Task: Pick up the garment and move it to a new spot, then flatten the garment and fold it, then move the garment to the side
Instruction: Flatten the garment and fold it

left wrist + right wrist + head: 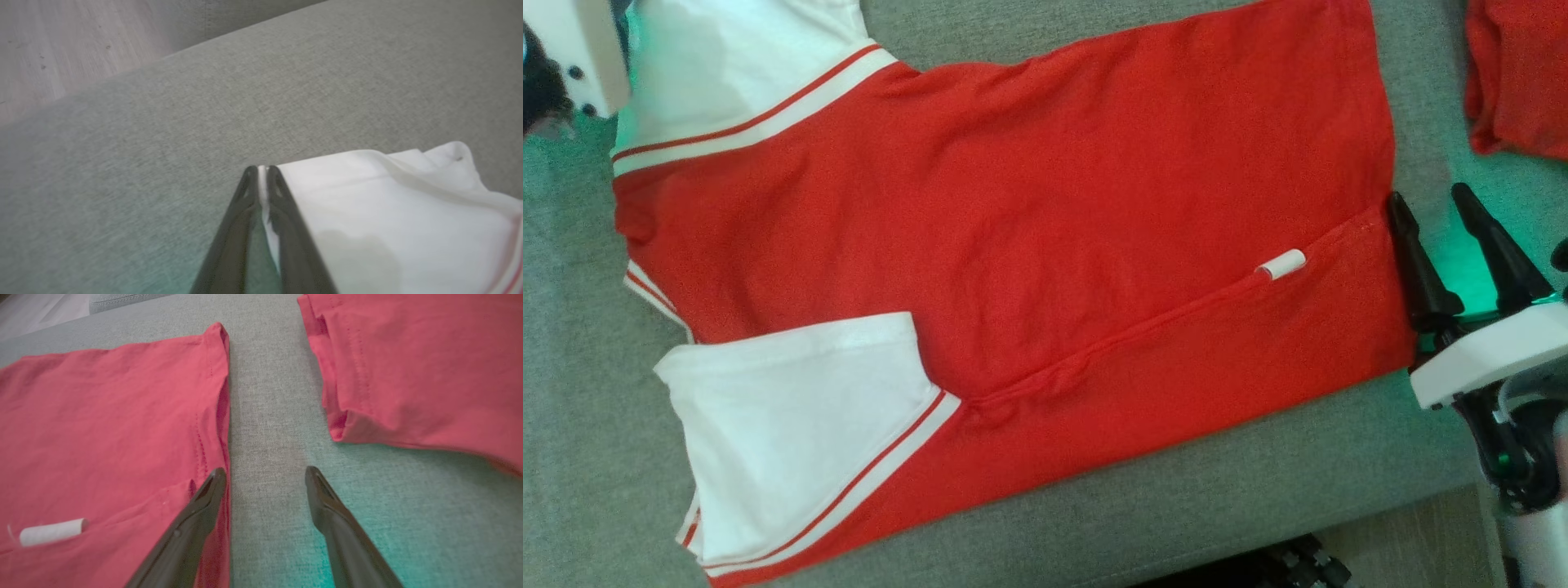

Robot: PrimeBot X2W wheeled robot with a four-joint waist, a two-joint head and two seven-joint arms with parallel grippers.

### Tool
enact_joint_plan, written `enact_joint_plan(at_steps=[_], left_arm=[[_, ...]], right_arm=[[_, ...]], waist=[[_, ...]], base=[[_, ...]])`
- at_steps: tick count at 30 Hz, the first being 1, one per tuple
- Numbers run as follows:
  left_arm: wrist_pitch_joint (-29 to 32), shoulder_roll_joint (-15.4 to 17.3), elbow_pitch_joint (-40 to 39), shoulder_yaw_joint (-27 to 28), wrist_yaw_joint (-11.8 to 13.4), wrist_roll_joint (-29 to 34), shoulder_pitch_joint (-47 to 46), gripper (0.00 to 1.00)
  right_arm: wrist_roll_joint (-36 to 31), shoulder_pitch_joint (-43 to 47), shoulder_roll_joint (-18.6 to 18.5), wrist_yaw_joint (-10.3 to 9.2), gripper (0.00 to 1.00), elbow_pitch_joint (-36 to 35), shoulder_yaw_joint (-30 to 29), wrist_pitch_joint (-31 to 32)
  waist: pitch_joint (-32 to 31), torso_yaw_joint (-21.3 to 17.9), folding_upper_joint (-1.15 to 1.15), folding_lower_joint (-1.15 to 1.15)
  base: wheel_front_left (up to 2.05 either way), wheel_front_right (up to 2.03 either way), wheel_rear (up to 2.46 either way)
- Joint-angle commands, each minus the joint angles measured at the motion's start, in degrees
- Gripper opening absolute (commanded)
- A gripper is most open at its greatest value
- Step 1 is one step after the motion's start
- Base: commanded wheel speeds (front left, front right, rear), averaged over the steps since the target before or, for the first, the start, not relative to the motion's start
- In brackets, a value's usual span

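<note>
Across the middle of the grey woven-upholstery cushion (1192,506), reaching close to its near edge, a red jersey shirt (1054,180) with white sleeves and red-striped white trim lies spread out, its hem towards the cushion's right edge. A raised ridge of red cloth runs slantwise along the shirt's near side, and a small white rolled label (1281,264) sits on that ridge close to the hem. The near white sleeve (800,441) lies flat by the cushion's near edge; the far white sleeve (388,212) lies towards the far left.

The left gripper (262,169) is closed on the edge of that far sleeve (a thin strip of white cloth shows pinched between its two dark fingers).

The right gripper (1429,200) stands wide open at the shirt's hem, holding nothing. In the right wrist view one finger lies over the red hem edge and the other over bare grey fabric; whether either presses down I cannot tell.

A second red cloth (1519,73) lies apart near the cushion's far right corner. Pale wooden floor (1405,539) shows beyond the near edge.
</note>
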Motion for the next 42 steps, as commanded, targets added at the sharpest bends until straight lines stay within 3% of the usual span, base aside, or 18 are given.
enact_joint_plan(at_steps=[1, 10, 19, 25, 32, 38, 39, 41, 42], left_arm=[[0.49, 3.1, -1.49, 1.26, 0.09, -0.49, -1.32, 0.0], [-7.63, 4.55, -6.23, -3.87, 0.09, -2.23, -3.25, 0.0], [-14.17, 4.4, -8.07, -10.2, 0.09, -3.21, -6.35, 0.0], [-15.98, 4.3, -8.47, -13.68, 0.09, -4.7, -8.42, 0.0], [-18.05, 4.51, -7.73, -17.3, 0.09, -6.45, -9.74, 0.0], [-19.67, 4.28, -6.71, -20.11, 0.09, -7.85, -10.66, 0.0], [-19.91, 4.22, -6.58, -20.57, 0.09, -8.05, -10.87, 0.0], [-20.43, 4.09, -6.27, -21.45, 0.09, -8.41, -11.3, 0.0], [-20.7, 4.02, -6.1, -21.89, 0.09, -8.58, -11.48, 0.0]], right_arm=[[0.38, 0.02, -1.12, -0.04, 1.0, -1.57, 0.33, -0.54], [4.2, -7.66, -4.19, -0.04, 1.0, -1.16, 2.42, 4.48], [6.77, -22.79, -7.31, -0.04, 1.0, 9.47, 7.88, 12.96], [6.18, -28.21, -7.33, -0.04, 1.0, 16.14, 9.87, 14.22], [5.07, -29.7, -7.3, -0.04, 1.0, 18.74, 10.47, 13.73], [3.74, -29.89, -7.55, -0.04, 0.58, 19.46, 9.99, 14.34], [3.61, -29.95, -7.56, -0.04, 0.46, 19.51, 9.85, 14.45], [3.21, -30.01, -7.63, -0.04, 0.31, 19.67, 9.54, 14.67], [3.01, -30.0, -7.69, -0.04, 0.17, 19.82, 9.41, 14.85]], waist=[[-0.1, 0.1, 0.0, 0.0], [-1.66, 2.29, 0.0, 0.0], [-2.74, 5.36, 0.0, 0.0], [-2.6, 6.83, 0.0, 0.0], [-3.05, 7.32, 0.0, 0.0], [-3.61, 7.58, 0.0, 0.0], [-3.66, 7.63, 0.0, 0.0], [-3.76, 7.78, 0.0, 0.0], [-3.82, 7.88, 0.0, 0.0]], base=[[0.0, 0.0, 0.0], [0.0, 0.0, 0.0], [0.0, 0.0, 0.0], [0.0, 0.0, 0.0], [0.0, 0.0, 0.0], [0.0, 0.0, 0.0], [0.0, 0.0, 0.0], [0.0, 0.0, 0.0], [0.0, 0.0, 0.0]])
